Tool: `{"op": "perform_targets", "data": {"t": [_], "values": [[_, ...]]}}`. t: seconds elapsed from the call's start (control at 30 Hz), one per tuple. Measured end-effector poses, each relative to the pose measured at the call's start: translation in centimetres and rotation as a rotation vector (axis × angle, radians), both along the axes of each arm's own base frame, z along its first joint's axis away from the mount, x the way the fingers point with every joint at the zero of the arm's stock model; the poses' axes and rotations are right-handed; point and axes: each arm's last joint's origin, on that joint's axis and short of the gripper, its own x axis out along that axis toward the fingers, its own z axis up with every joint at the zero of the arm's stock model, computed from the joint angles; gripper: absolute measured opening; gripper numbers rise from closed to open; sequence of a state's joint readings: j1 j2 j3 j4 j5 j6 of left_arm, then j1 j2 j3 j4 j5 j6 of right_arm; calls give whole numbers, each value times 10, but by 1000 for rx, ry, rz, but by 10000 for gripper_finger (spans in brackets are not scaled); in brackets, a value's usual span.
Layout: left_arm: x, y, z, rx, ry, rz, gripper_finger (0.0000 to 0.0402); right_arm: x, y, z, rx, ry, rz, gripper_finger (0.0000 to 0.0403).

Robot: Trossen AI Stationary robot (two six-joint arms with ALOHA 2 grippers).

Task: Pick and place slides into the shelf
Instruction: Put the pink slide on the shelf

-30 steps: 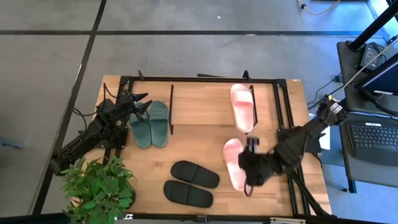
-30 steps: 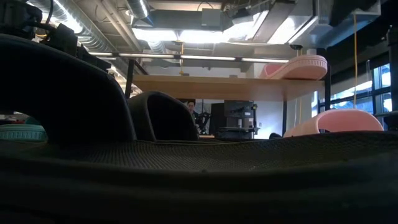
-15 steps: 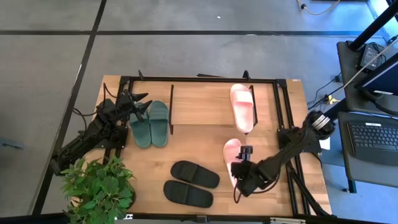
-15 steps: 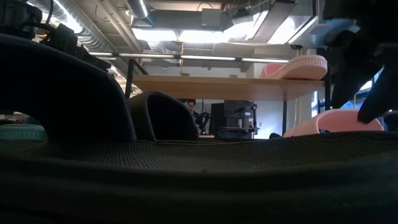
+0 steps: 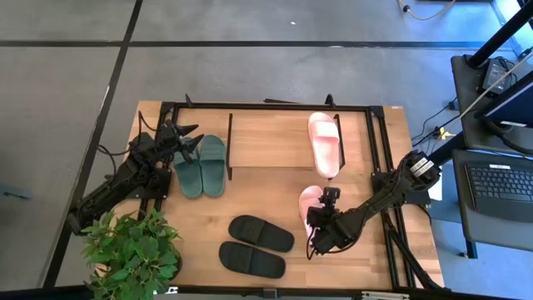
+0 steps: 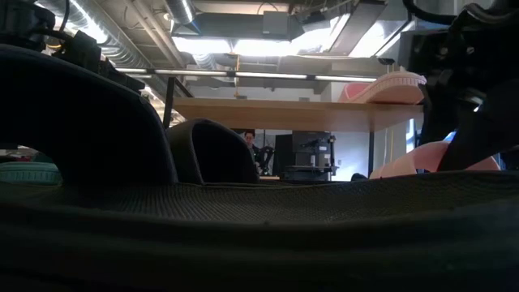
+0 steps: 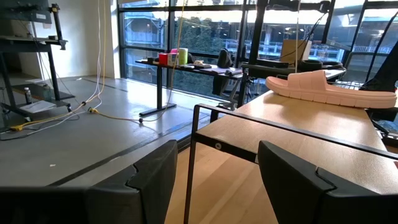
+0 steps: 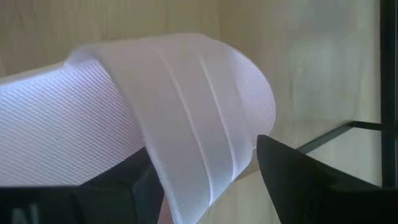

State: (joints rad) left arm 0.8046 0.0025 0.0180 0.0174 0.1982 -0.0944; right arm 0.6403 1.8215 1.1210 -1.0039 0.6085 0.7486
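Note:
A light pink slide [image 5: 310, 200] lies sole-down on the table at the near right. My right gripper [image 5: 317, 242] slants down over its near end. It is open, and its fingers stand on either side of the wide strap [image 8: 186, 112]; I cannot tell whether they touch it. The other pink slide [image 5: 324, 143] lies on the shelf [image 5: 271, 139], a raised wooden board near the far edge. The dark green pair [image 5: 202, 165] lies at the shelf's left end. The black pair [image 5: 258, 246] lies near the front edge. My left gripper [image 5: 188, 143] waits open beside the green pair.
A potted plant [image 5: 133, 250] stands at the near left corner. A desk with a laptop [image 5: 500, 183] stands beyond the table's right edge. A black leg frame holds up the shelf's left end. Bare wood lies between the black pair and the shelf.
My right gripper has come down onto the near pink slide, tipping its fingers steeply downward. Its fingers now straddle the strap. The slide has stayed where it was.

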Motion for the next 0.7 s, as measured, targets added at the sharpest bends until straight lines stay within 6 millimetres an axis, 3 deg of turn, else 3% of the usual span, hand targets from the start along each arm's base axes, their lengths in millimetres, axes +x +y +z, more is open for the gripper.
{"op": "perform_targets", "data": {"t": [0.7], "values": [[0,0,0,0,0,0,216,8,2,-1,50,-70,-10,238]]}}
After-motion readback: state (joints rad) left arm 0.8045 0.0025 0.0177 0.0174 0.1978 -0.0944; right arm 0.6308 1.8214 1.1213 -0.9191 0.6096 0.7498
